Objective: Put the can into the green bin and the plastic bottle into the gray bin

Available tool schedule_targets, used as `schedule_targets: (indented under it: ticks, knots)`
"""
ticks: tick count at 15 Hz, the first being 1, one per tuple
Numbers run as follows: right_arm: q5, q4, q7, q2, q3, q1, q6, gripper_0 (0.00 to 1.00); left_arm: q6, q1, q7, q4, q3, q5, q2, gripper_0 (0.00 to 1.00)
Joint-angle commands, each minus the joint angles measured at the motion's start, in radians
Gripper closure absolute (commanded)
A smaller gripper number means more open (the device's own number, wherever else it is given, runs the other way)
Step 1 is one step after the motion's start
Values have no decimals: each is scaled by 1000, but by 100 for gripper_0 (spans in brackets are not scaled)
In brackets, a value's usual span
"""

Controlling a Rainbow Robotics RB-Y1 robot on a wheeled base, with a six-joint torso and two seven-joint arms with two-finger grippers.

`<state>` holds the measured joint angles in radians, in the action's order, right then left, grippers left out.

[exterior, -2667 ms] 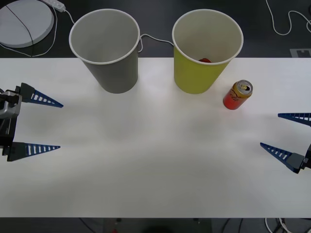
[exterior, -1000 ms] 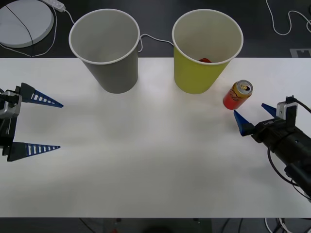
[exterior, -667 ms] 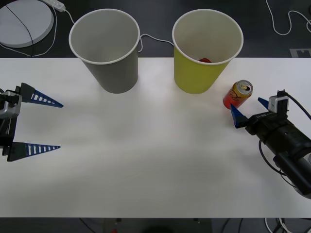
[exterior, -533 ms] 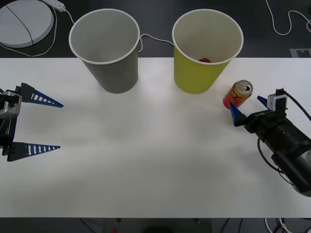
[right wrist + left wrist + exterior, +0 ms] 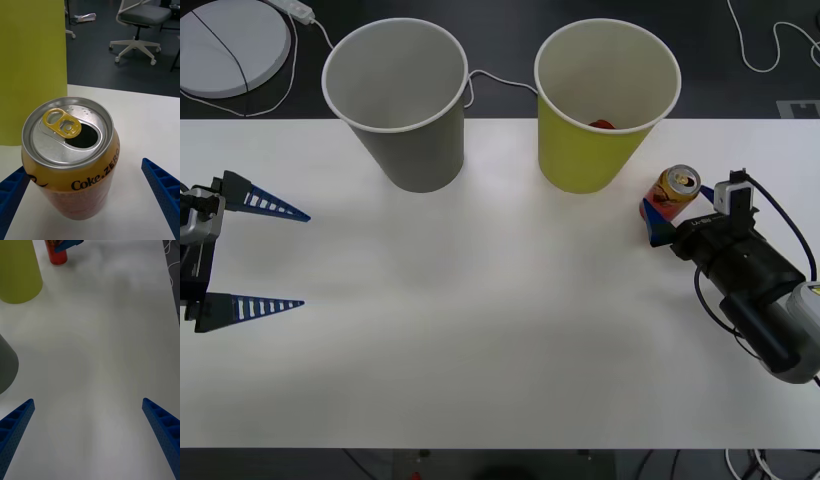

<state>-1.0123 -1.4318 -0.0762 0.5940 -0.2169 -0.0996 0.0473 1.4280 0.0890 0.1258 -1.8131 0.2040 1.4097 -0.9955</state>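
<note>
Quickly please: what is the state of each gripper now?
Left gripper: open, holding nothing.
Right gripper: open, fingers either side of the can, not closed.

This looks like an office. A swivel chair (image 5: 144, 17) stands on dark carpet at 12 o'clock. Cables (image 5: 770, 45) trail behind the white bench (image 5: 500, 330).

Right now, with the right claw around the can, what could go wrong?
The right claw is open with its fingers either side of the small red-and-gold drink can, not yet closed; an off-centre squeeze could tip it. The can's mouth is open, so any liquid left inside could spill. The tall yellow-green cup-shaped bin stands close; lift high to clear its rim.
</note>
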Motion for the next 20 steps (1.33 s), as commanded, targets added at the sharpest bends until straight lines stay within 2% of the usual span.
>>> schedule_targets:
  ticks: [1,5,9,10,11,12,13,20]
  knots:
    - [-23,25,3,-8,-13,-35,-17,0,0,0,0,0,0,0,0,0]
    - [-57,31,12,-8,-58,-63,-90,0,0,0,0,0,0,0,0,0]
    - [-86,31,22,-8,-65,-71,-98,0,0,0,0,0,0,0,0,0]
    - [-98,31,24,-8,-65,-71,-98,7,0,0,0,0,0,0,0,0]
    - [-106,31,26,-8,-65,-69,-98,54,0,0,0,0,0,0,0,0]
    - [-106,31,29,-8,-65,-71,-98,92,0,0,0,0,0,0,0,0]
    - [-107,31,29,-8,-65,-71,-98,100,0,0,0,0,0,0,0,0]
    - [-124,31,36,6,-65,-71,-67,100,0,0,0,0,0,0,0,0]
